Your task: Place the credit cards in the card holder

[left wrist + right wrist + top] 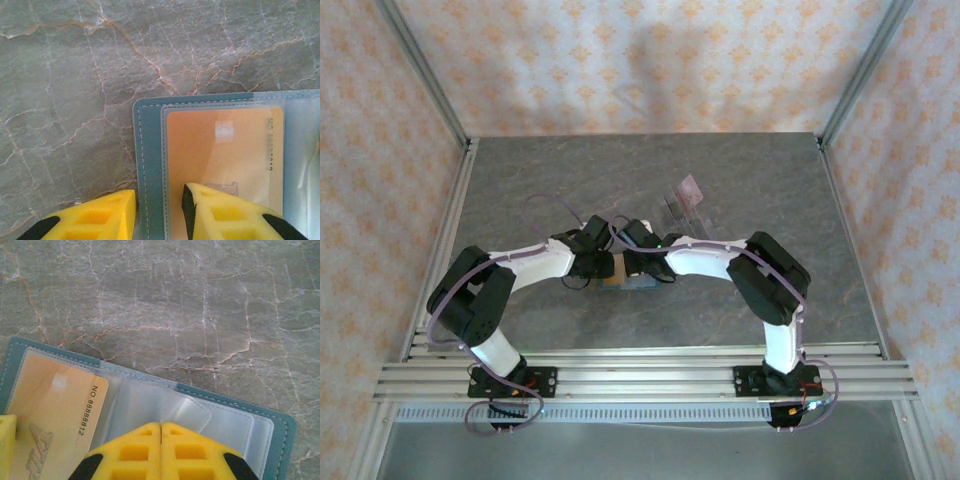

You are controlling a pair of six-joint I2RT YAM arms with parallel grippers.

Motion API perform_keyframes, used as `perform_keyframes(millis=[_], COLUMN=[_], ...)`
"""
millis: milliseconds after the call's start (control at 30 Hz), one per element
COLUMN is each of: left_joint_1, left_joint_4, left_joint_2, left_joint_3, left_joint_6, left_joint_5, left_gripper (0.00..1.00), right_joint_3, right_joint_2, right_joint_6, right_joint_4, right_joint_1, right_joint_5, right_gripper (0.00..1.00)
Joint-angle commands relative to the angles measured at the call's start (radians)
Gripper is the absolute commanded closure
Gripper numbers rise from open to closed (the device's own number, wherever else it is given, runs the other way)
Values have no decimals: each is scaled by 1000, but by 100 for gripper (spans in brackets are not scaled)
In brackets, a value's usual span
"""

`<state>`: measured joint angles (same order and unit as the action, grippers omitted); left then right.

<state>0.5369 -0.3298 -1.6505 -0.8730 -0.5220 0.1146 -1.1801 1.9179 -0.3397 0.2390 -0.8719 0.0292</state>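
Note:
The card holder (623, 284) lies open and flat between my two grippers, teal with clear sleeves inside (150, 165) (284, 432). A peach-orange credit card (220, 155) (50, 410) with a printed number sits inside its left sleeve. My left gripper (159, 212) (595, 262) is open, with the holder's left edge running between its yellow fingers. My right gripper (161, 426) (642, 262) is shut, tips pressed together on the clear middle sleeves. I cannot tell whether a sleeve leaf is pinched. A pale pink credit card (692, 188) stands further back.
The pink card stands in a transparent slotted rack (682, 208) behind the right gripper. The grey marbled table (540, 190) is bounded by aluminium rails at the sides and near edge. Patterned walls close in the back and sides.

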Motion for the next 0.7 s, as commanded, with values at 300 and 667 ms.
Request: perform_keyframes(millis=[300,667], left_joint_1=[9,11], left_joint_4=[-33,-12], left_joint_2=[-56,-75], left_joint_3=[1,3], left_joint_6=[-6,-6], left_joint_5=[11,58], left_gripper=[67,67], right_joint_3=[-95,-138], right_joint_2=[3,7], right_joint_6=[-17,-95], right_joint_4=[134,109], right_joint_1=[-7,9], right_joint_5=[34,58], right_gripper=[100,95])
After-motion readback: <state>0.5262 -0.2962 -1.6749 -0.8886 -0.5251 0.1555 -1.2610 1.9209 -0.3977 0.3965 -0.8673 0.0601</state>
